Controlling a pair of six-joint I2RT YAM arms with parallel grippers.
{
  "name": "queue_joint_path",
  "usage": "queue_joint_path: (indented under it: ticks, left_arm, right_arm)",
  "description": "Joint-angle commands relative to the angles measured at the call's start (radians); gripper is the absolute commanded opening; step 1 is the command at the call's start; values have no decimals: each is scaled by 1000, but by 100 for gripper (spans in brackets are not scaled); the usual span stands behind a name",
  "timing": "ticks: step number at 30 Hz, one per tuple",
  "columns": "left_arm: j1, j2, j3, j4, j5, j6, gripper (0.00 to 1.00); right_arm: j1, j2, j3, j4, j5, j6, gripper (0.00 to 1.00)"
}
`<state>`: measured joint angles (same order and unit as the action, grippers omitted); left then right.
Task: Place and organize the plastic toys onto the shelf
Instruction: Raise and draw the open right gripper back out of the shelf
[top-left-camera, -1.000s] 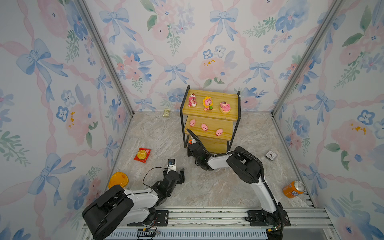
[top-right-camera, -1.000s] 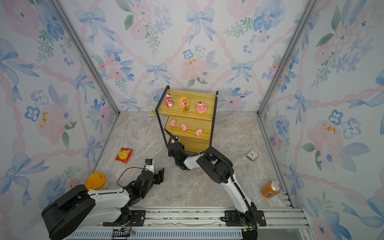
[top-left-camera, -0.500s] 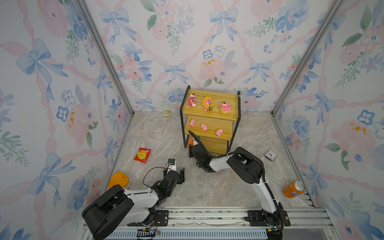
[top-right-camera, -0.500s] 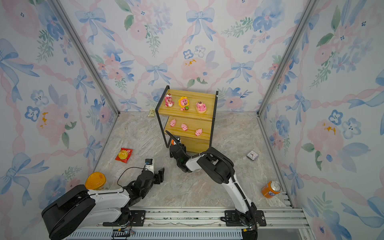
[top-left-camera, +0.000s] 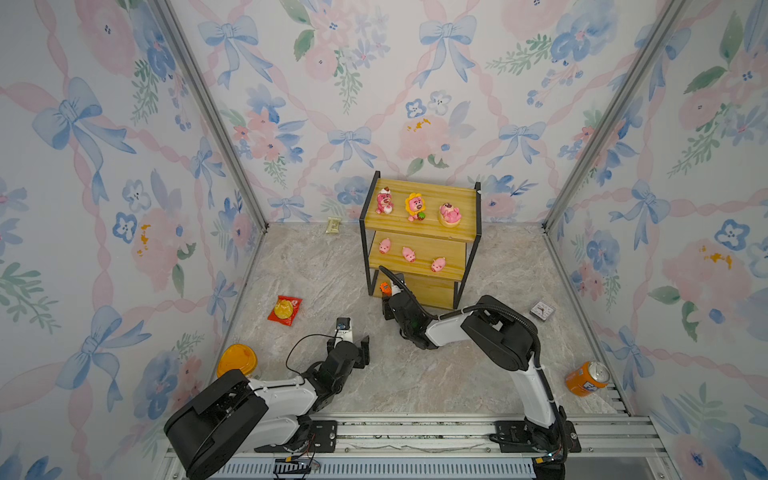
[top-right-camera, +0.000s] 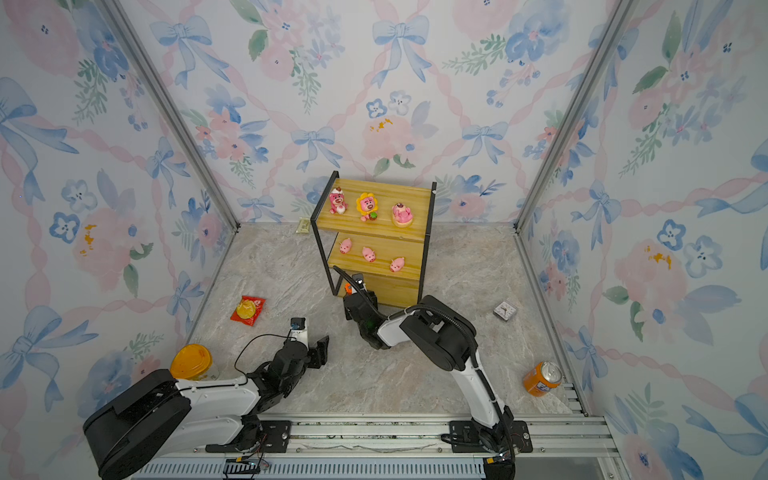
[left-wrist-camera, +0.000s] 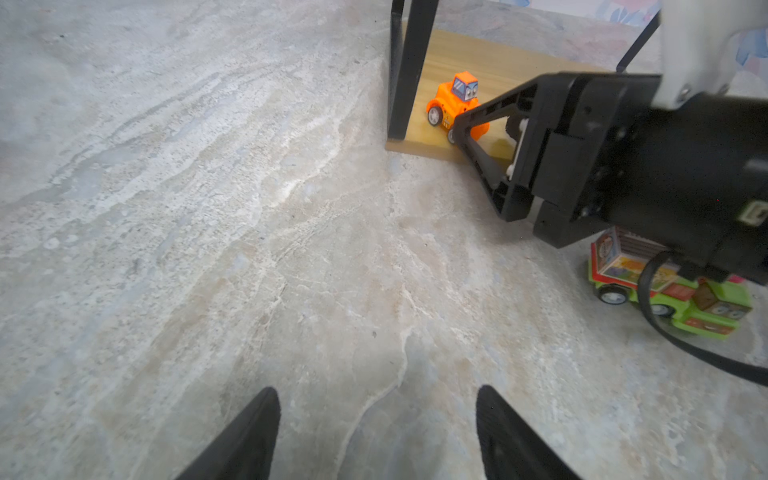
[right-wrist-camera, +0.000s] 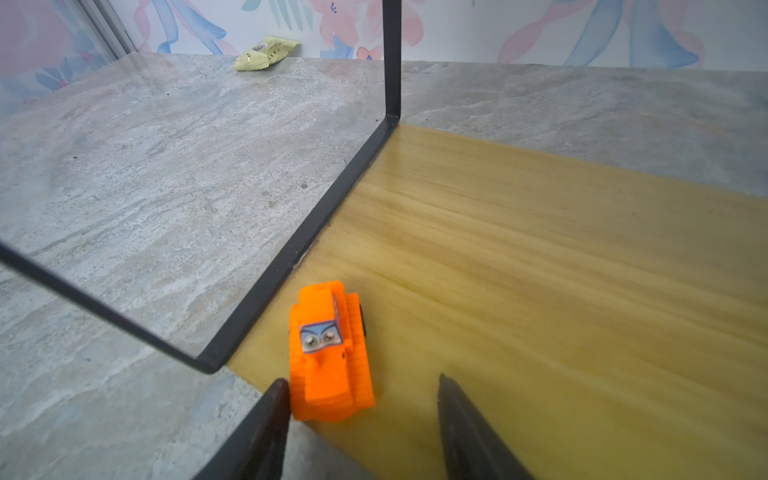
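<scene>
While the right gripper (right-wrist-camera: 362, 378) reaches to the near left corner of the shelf (top-left-camera: 463, 199), its jaws stand partly apart around the orange car (right-wrist-camera: 328, 353), which sits on the lowest board, just beside one finger and with a clear gap to the other. Three pink bear figurines (top-left-camera: 413, 206) stand on the top board and three pink pigs (top-left-camera: 409, 254) on the middle one. A green car (left-wrist-camera: 673, 297) stands on the bench (left-wrist-camera: 208, 208) under the right arm. Nearer and to the left, the left gripper (left-wrist-camera: 376, 390) is wide and empty above the bench.
</scene>
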<state>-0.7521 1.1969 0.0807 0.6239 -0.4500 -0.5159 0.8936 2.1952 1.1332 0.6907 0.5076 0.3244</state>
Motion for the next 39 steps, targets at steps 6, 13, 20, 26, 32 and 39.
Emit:
queue_joint_path:
  ticks: [6,13,20,26,32,39]
  left_arm:
    - [5,10,-7,5,10,13,75]
    - [5,22,-1,7,7,14,76]
    - [5,39,8,7,11,13,76]
    - [4,47,13,7,13,13,76]
    - [5,47,13,7,11,13,76]
    - [5,46,13,6,14,14,76]
  right_arm:
    - [-4,-5,6,41,-4,-10,52]
    - [-7,18,43,37,3,-7,51]
    - [-9,27,47,47,49,-2,51]
    - [-13,34,55,34,63,14,52]
    - [-20,43,65,15,48,30,56]
    - [-15,29,29,68,18,8,59]
